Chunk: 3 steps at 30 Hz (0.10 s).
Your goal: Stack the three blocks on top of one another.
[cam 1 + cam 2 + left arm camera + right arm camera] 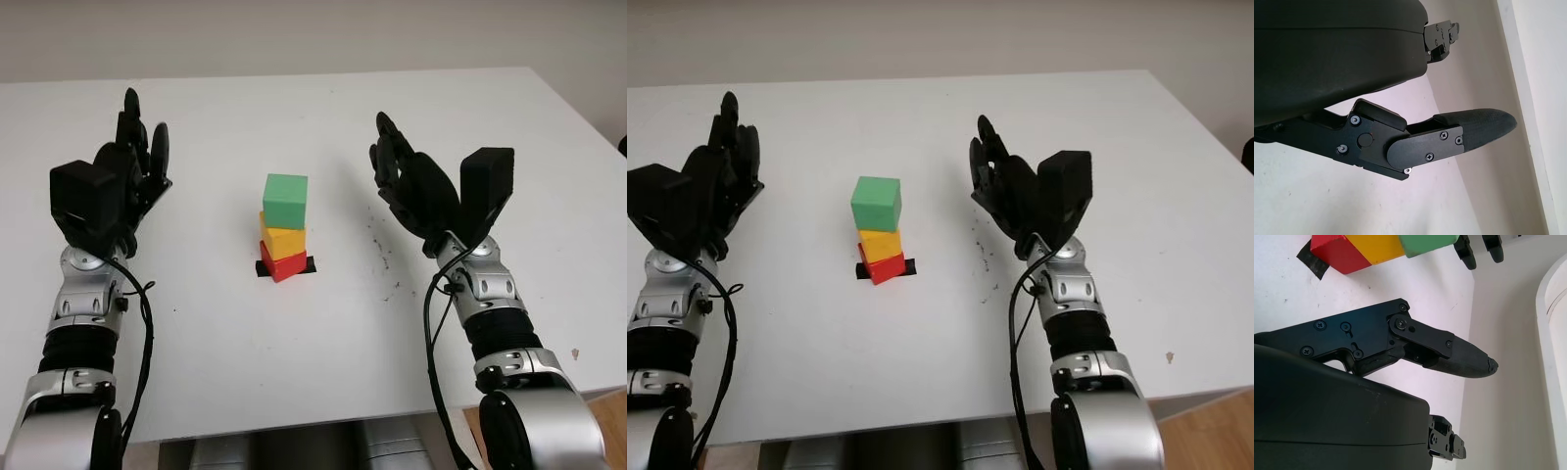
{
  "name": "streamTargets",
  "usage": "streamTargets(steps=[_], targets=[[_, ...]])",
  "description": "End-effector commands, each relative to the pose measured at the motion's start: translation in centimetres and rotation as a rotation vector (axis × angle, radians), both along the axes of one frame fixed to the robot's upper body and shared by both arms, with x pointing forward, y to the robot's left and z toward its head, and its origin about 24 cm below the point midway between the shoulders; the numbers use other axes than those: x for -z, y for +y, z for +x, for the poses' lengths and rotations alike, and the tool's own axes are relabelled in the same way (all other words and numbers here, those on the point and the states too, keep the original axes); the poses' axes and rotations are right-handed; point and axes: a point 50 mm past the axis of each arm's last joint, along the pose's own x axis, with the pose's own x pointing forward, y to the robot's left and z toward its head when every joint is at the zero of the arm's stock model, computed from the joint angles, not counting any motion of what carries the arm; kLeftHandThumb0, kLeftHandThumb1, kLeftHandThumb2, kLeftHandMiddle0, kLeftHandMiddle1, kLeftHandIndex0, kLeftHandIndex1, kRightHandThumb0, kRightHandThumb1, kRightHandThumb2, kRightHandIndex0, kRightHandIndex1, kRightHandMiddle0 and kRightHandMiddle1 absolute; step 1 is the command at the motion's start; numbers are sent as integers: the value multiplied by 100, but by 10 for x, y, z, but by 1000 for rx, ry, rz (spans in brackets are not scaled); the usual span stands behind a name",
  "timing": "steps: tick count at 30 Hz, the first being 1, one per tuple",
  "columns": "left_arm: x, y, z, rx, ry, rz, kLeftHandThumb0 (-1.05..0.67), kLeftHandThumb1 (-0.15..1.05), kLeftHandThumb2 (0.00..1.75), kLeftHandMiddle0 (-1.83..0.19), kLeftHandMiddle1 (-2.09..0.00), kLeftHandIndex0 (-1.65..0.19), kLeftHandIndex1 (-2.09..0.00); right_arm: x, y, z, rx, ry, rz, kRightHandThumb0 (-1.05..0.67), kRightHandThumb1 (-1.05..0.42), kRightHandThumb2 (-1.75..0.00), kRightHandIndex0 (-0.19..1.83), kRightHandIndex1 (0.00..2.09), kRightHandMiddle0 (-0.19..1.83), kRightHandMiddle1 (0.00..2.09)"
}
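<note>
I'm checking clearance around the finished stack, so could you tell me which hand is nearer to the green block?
Right, narrowly. The right hand is open to the green block's right; the left hand is open, slightly farther on its left.

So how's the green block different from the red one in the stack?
The green block sits on top; the red block is at the bottom, on black tape. The green block looks squared to the camera, the red one turned at an angle. Both are plain cubes, touching the yellow block, with neither hand on them.
</note>
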Motion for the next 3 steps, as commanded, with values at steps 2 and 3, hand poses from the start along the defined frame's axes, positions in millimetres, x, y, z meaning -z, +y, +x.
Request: streamTargets(steps=[2, 3], targets=[[-4, -5, 5, 10, -23, -11, -85, 105, 69, 19, 0, 19, 0, -6, 2, 3, -4, -27, 11, -74, -105, -77, -19, 0, -19, 0], [-3, -6, 5, 10, -20, -20, -86, 105, 69, 19, 0, 19, 0, -6, 2, 3, -5, -29, 9, -74, -105, -77, -19, 0, -19, 0]])
